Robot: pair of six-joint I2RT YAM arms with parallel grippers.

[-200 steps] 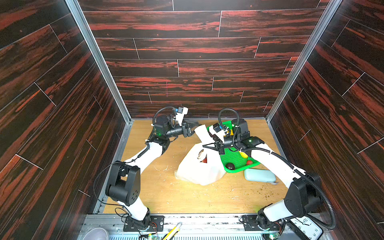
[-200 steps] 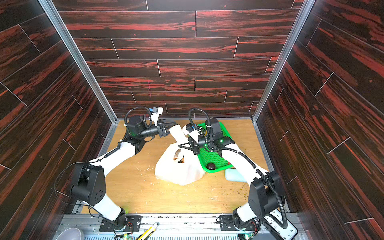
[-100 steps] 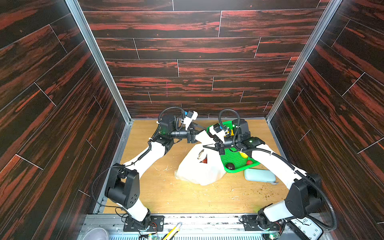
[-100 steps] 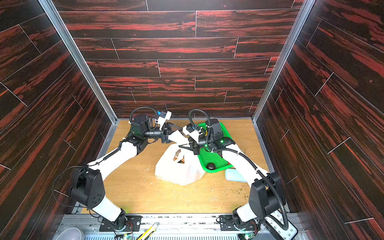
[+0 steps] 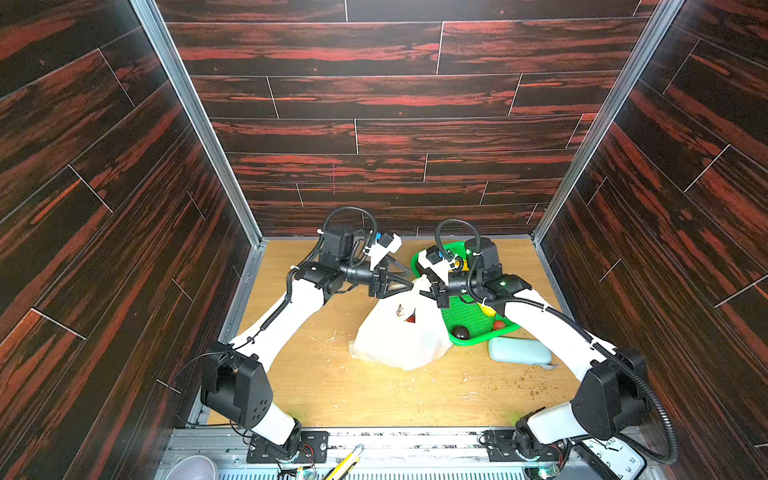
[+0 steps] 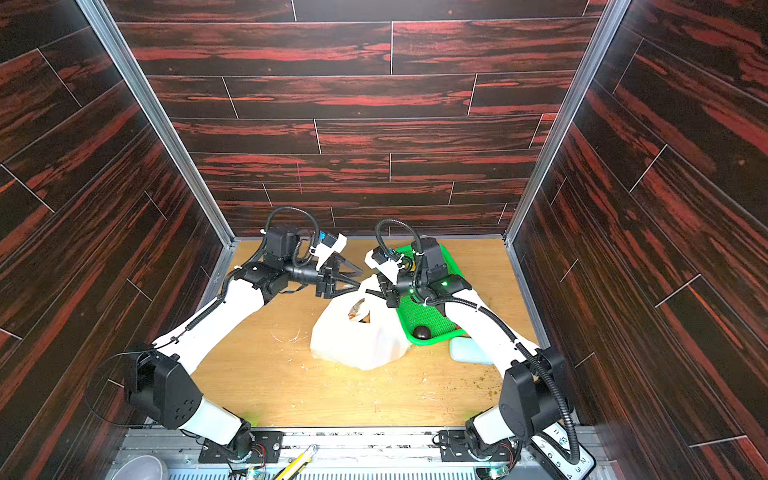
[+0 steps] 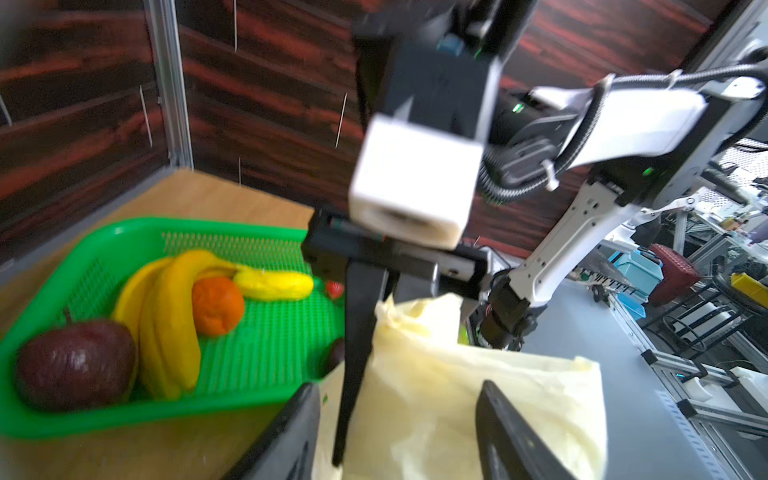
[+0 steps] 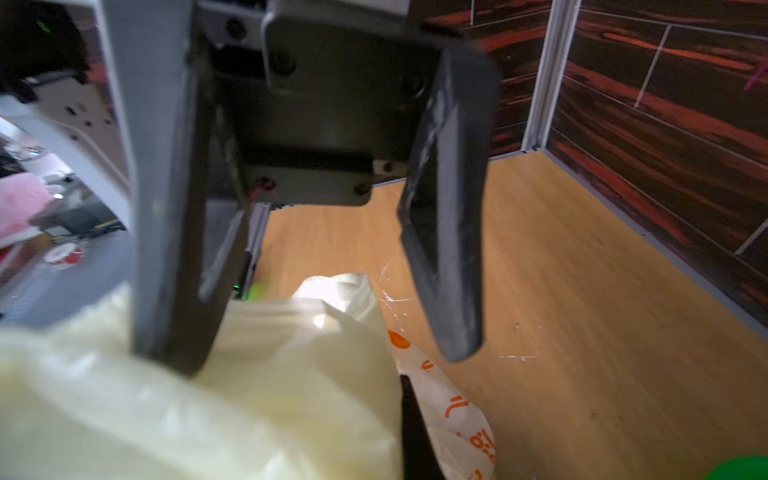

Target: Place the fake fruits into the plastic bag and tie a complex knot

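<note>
The cream plastic bag [image 5: 401, 336] [image 6: 357, 334] sits mid-table with its top pulled up. My right gripper [image 5: 430, 291] [image 8: 405, 386] is shut on the bag's upper plastic; it is the thin dark blade in the left wrist view. My left gripper [image 5: 409, 279] [image 7: 399, 386] is open, its fingers [image 7: 291, 432] on either side of the raised bag [image 7: 436, 395], one finger near or on the plastic. In the green basket [image 7: 124, 226] lie bananas [image 7: 170, 316], an orange [image 7: 216, 305], a lemon [image 7: 274, 284], a strawberry [image 7: 334, 289] and a dark purple ball [image 7: 75, 365].
The green basket [image 5: 478, 340] stands right of the bag, under my right arm. A pale blue pouch [image 5: 519, 351] lies in front of it. Dark wood walls close in three sides. A yellow cutter [image 5: 345, 459] lies on the front rail.
My left gripper has come forward to the bag's raised top, staying open. The right gripper and the bag have hardly moved.
</note>
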